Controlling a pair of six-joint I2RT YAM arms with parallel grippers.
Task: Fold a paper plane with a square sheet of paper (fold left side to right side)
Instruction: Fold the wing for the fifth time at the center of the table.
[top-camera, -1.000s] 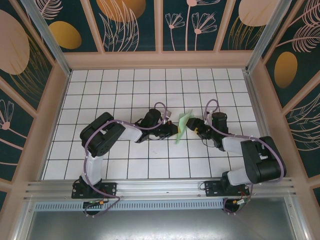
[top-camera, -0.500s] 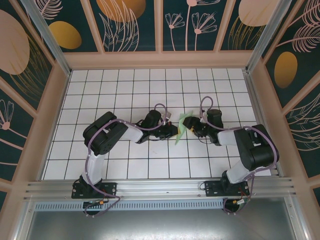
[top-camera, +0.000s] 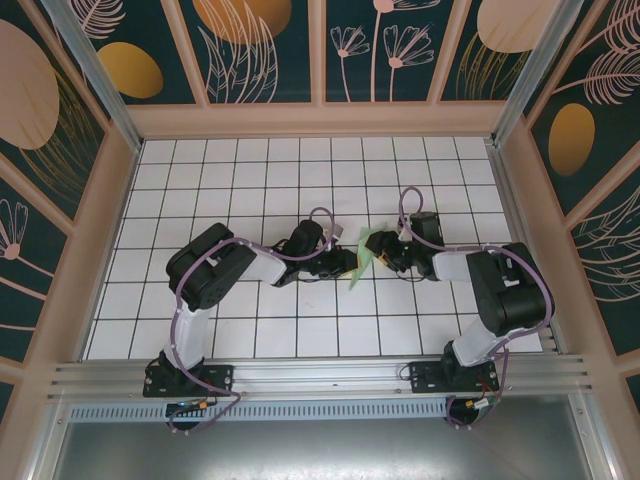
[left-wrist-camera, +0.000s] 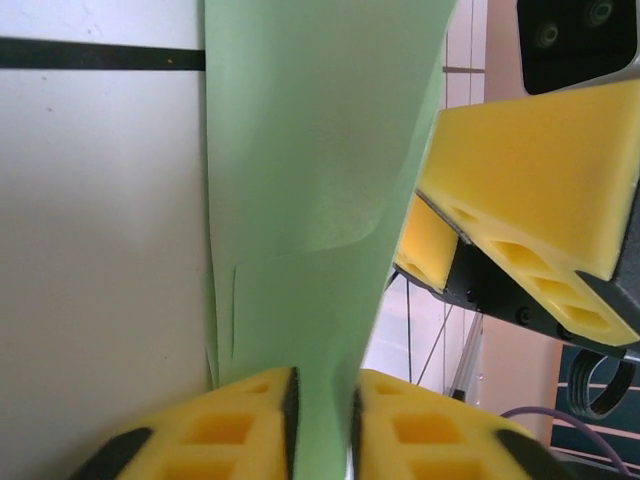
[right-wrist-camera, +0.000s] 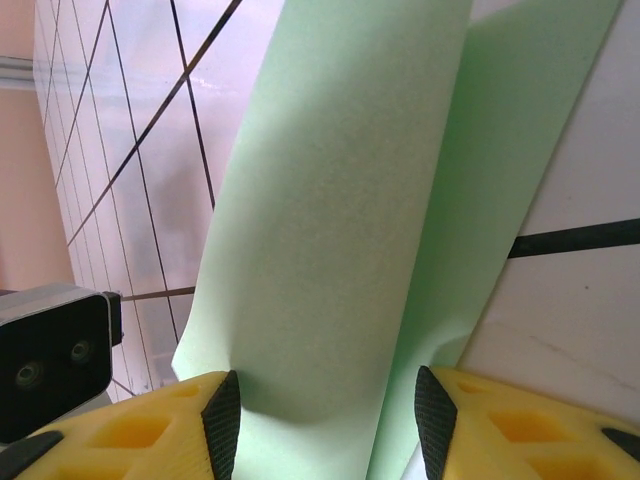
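Pale-green square sheet of paper (left-wrist-camera: 310, 150) loose between left gripper (left-wrist-camera: 322, 400) pads, gap opening to release it, on edge over the tiled table (left-wrist-camera: 100, 200). Rising ahead of those pads, curling rightward. Straddled by right gripper (right-wrist-camera: 325, 400), pads wide, not pinching; likely lining up to carry the flap over for the left-to-right fold.

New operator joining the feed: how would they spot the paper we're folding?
Find the middle of the white grid-tiled table. There, between the left gripper's opening pads with the right gripper open around it, is the square sheet of paper. It is thin and pale green, unlike the black grippers and their yellow pads.
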